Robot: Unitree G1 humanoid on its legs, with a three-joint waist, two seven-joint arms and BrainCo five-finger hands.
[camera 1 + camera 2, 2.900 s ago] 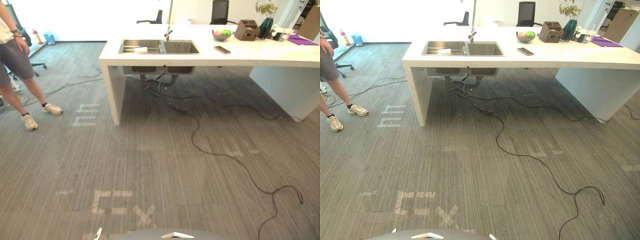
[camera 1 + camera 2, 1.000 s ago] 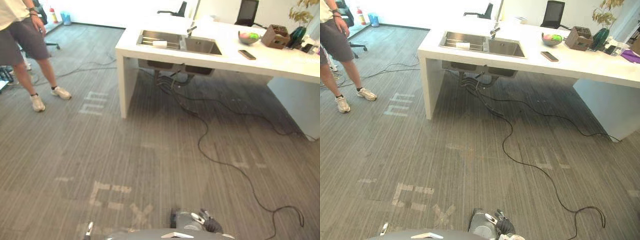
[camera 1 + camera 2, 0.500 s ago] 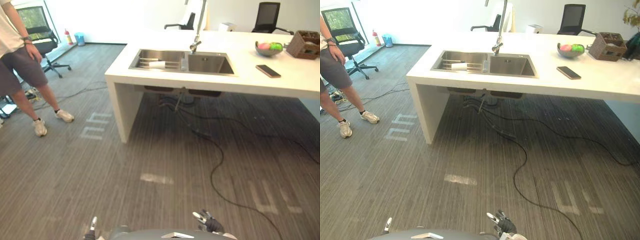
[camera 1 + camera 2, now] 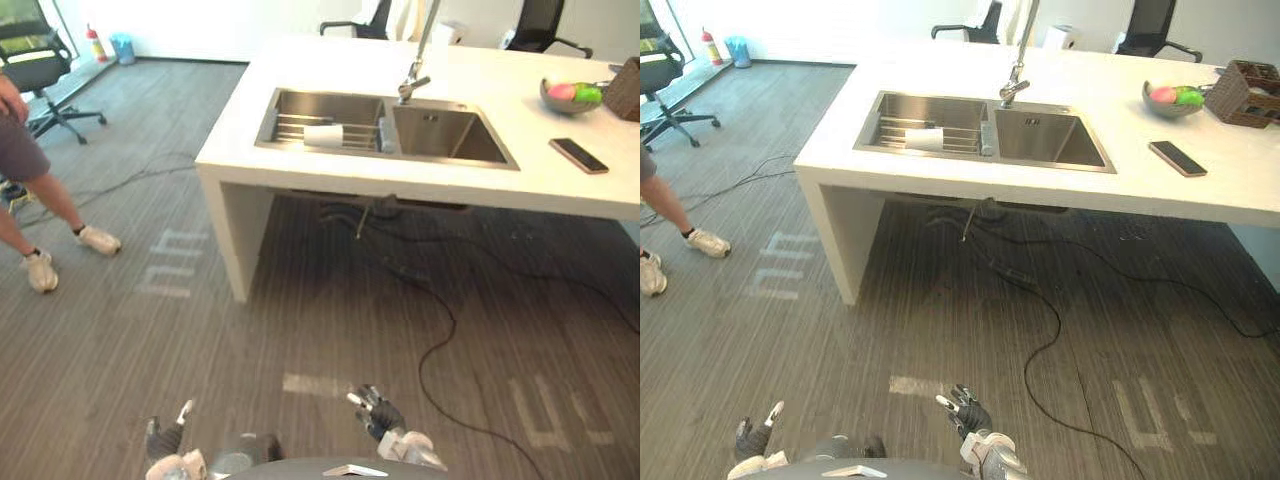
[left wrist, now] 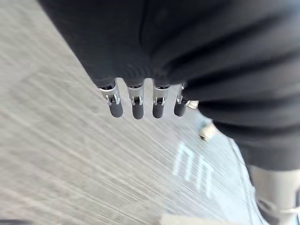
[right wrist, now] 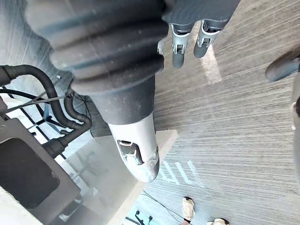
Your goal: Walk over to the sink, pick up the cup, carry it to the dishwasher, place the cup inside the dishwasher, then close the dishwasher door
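1. Cup point(image 4: 323, 135): lies on its side on the rack in the left basin of the sink point(image 4: 440, 140), toward the near edge; you have not yet picked it up.
2. Left hand point(image 4: 163, 440) and right hand point(image 4: 378, 414): low over the floor, fingers straight and loosely apart, holding nothing.
3. Left for you: reach the sink, grasp, carry, load the dishwasher, close its door.

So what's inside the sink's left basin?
A white cup lies on its side on a wire rack in the sink's left basin. What is beneath the rack is hidden.
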